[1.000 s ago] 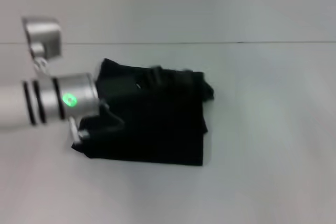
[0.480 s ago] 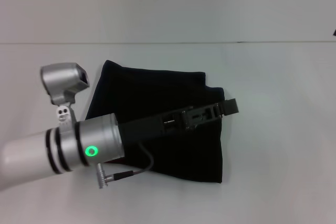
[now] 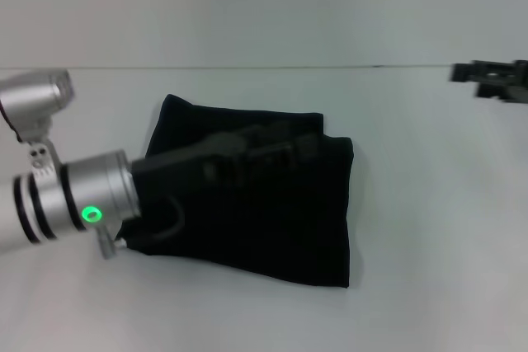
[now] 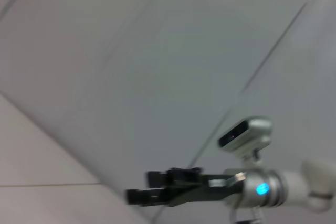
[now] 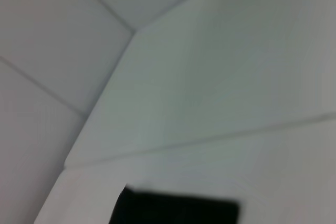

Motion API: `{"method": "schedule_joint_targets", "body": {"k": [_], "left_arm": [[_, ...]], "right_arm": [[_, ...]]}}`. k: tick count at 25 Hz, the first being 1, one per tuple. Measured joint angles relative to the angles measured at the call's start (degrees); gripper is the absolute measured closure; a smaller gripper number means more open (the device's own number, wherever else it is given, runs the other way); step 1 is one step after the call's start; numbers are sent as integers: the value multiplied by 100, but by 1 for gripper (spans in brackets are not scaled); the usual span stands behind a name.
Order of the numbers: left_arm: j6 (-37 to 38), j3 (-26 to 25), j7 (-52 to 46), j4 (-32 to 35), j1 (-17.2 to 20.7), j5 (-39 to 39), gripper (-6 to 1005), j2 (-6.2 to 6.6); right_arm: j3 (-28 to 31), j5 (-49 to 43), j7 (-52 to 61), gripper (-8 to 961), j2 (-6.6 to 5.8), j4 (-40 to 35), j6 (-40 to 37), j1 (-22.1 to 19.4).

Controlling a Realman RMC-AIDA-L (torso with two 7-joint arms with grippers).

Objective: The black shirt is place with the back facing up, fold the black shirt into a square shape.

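The black shirt (image 3: pixel 272 212) lies folded into a rough square in the middle of the white table, and no lettering shows. My left gripper (image 3: pixel 304 146) hovers over the shirt's far half, a dark blur against the cloth, reaching in from the silver wrist (image 3: pixel 78 199) at the left. My right gripper (image 3: pixel 488 80) hangs off to the far right, well away from the shirt. In the left wrist view that right gripper (image 4: pixel 140 186) shows its two fingers slightly apart with nothing between them. The right wrist view catches an edge of the shirt (image 5: pixel 178 211).
The white table (image 3: pixel 429 228) spreads on all sides of the shirt. Its far edge (image 3: pixel 272 67) meets a plain pale wall. No other objects are in view.
My left arm has drawn back to the left, so its gripper reaches less far across the shirt. The right gripper has entered the head view at the right. The shirt has kept its shape.
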Motion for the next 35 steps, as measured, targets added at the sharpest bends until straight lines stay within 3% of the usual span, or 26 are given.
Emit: {"method": "schedule_joint_targets", "body": {"k": [2, 8, 17, 29, 35], "left_arm": [[-211, 149, 100, 283, 11, 23, 192, 94], [-372, 298, 839, 928, 122, 370, 48, 284], [-228, 572, 1509, 1631, 179, 1350, 47, 315], [-251, 562, 1520, 1680, 245, 1252, 47, 286], [-263, 557, 1523, 1675, 261, 1191, 48, 286]], "right_arm": [[-166, -108, 248, 54, -3, 238, 5, 202], [-481, -438, 709, 54, 96, 792, 233, 575], [-666, -491, 910, 53, 294, 1255, 315, 656], [-1126, -505, 916, 53, 820, 1468, 1114, 785], [-1100, -479, 861, 59, 890, 1434, 1557, 875]]}}
